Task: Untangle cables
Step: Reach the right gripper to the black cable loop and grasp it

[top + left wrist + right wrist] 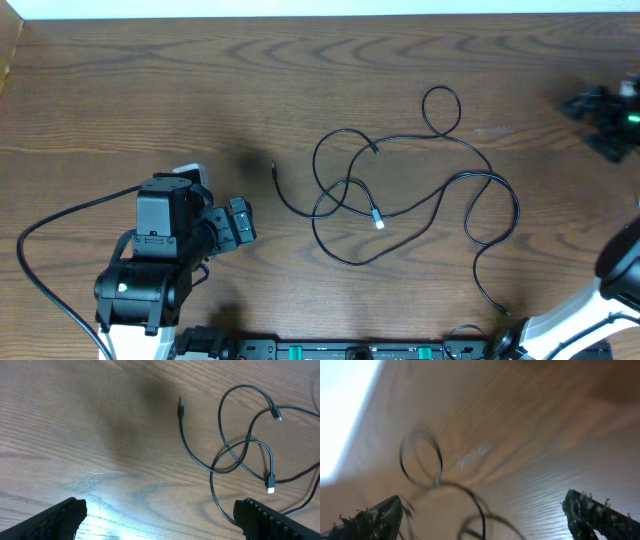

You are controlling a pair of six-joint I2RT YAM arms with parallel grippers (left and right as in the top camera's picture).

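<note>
Thin black cables (400, 180) lie in a loose tangle of loops on the wooden table, right of the middle. One end has a white plug (379, 222), another a black plug (274, 167). My left gripper (240, 222) is open and empty, left of the tangle. In the left wrist view the cables (240, 455) lie ahead to the right of the gripper (160, 520), with the black plug (181, 407) and the white plug (270, 485). My right gripper (603, 115) is open at the far right edge. The right wrist view is blurred; a cable loop (437, 460) shows ahead of the gripper (482, 515).
The left arm's thick black lead (50, 230) curves over the table at the left. The arms' base rail (350, 350) runs along the front edge. The right arm's white base (590, 315) stands at the bottom right. The table's far edge (320, 12) is at the top.
</note>
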